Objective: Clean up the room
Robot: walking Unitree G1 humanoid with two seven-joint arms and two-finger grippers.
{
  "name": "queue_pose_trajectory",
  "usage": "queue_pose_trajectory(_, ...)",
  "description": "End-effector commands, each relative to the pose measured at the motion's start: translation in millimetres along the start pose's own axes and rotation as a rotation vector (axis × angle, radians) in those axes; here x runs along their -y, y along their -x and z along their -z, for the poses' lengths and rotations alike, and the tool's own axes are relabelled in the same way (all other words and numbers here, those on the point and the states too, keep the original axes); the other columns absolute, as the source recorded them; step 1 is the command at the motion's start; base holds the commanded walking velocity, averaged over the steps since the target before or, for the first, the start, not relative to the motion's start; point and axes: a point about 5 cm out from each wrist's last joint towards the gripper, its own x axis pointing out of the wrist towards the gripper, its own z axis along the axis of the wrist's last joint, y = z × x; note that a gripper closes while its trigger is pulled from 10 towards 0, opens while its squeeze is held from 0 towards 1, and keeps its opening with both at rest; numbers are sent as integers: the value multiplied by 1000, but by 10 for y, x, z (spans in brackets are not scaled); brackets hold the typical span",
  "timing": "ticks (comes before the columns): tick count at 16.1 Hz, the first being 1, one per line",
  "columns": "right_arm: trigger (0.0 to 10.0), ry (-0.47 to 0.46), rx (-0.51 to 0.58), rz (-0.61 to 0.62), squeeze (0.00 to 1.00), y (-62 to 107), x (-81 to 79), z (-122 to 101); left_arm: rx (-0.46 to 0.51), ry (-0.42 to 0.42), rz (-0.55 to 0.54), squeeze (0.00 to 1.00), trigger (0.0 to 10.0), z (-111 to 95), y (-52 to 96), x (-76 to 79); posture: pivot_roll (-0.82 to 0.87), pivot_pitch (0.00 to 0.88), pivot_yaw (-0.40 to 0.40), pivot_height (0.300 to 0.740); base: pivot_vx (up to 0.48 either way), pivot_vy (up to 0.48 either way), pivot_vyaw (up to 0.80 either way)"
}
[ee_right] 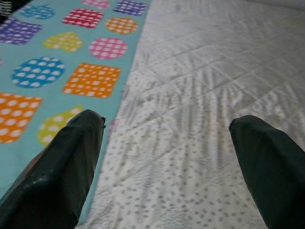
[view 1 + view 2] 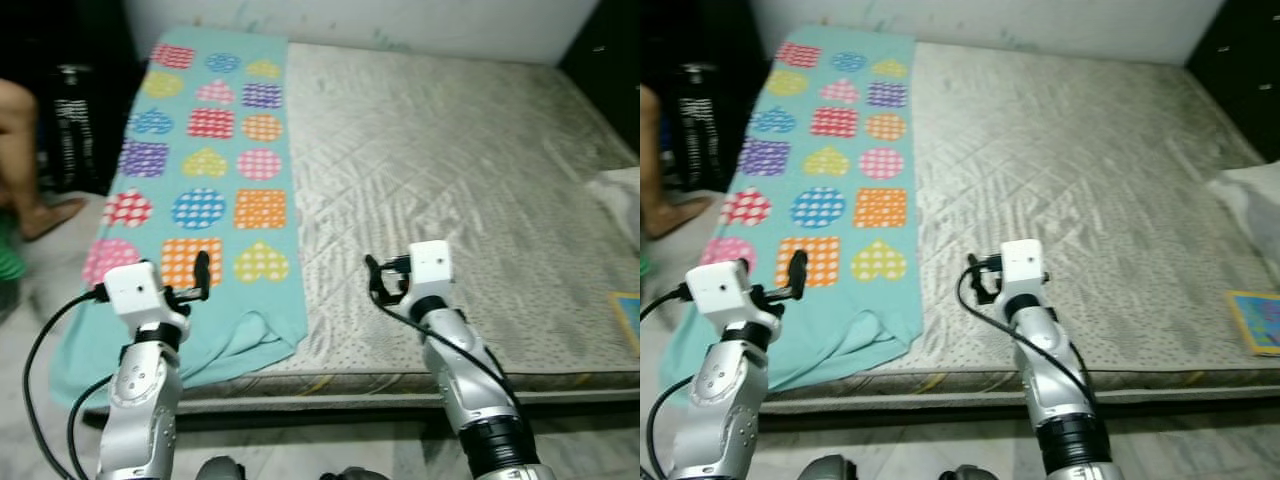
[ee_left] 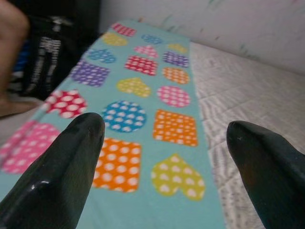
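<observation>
A bare grey-white quilted mattress (image 2: 470, 190) lies on a low frame against a pale wall. A turquoise fleece blanket printed with dotted hearts, circles and squares in pink, orange, yellow, blue and purple (image 2: 205, 190) runs as 1 long strip along the mattress's left edge, from the far edge at the wall to the near edge, where its crumpled end hangs over the near left corner.

The left gripper (image 2: 200, 277) is held above the near end of the blanket, its 2 black fingers (image 3: 71, 162) spread wide apart and holding nothing. The right gripper (image 2: 378, 280) is held above the near edge of the mattress, just right of the blanket's border; its 2 fingers (image 1: 66, 167) are likewise parted and grasp nothing.

A white crumpled cloth (image 2: 625, 195) lies at the mattress's right edge, and a flat blue-and-yellow item (image 2: 628, 318), partly cut off, rests near the right near corner. A person's bare leg and foot (image 2: 35, 170) stand on the floor beside the mattress's left edge.
</observation>
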Motion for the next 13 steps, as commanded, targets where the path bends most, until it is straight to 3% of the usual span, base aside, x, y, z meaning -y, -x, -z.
queue_pose_trajectory(1,10000,3,-12,29,0,22,81,30,-28,3,1,0,10000,46,12,13,122,158,-91,740,0,0,0)
queue_pose_trajectory(4,10000,5,-16,28,0,23,86,41,-31,4,5,0,10000,53,17,19,123,160,-89,740,0,186,0)
queue_pose_trajectory(11,10000,-17,-21,-86,0,19,-113,19,-39,2,3,0,10000,67,23,11,120,165,-90,740,0,471,0)
queue_pose_trajectory(13,10000,-33,-27,-75,0,13,-94,20,-39,2,5,0,10000,63,15,18,118,174,-92,740,0,480,0)
